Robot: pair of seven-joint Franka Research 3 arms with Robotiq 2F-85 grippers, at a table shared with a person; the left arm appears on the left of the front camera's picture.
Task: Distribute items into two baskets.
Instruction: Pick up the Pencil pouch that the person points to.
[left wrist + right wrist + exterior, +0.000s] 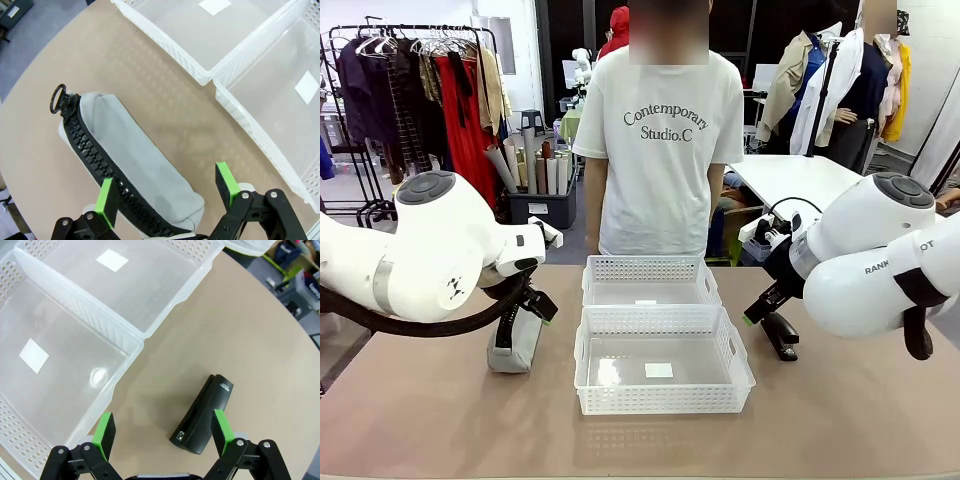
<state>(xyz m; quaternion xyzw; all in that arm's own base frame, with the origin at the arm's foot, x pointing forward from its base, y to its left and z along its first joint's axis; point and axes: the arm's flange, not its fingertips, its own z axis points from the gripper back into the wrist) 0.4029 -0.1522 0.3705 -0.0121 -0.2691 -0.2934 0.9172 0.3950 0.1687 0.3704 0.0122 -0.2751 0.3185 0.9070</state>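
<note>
First, in the front view, two shallow white rectangular plastic baskets with lattice sides sit mid-frame on the tan desk. The smaller basket is behind, touching the larger basket. A person in a white printed T-shirt stands at top centre. At lower left the flat grey fabric pouch with a black zipper edge lies under the left end effector. At right the small black stapler lies under the right end effector.

Next, in the left wrist view, the left end effector is open, its green pads either side of the pouch at bottom centre. The baskets occupy the upper right.

Lastly, in the right wrist view, the right end effector is open, with the stapler at lower right, beside one pad. The baskets occupy the upper left.
</note>
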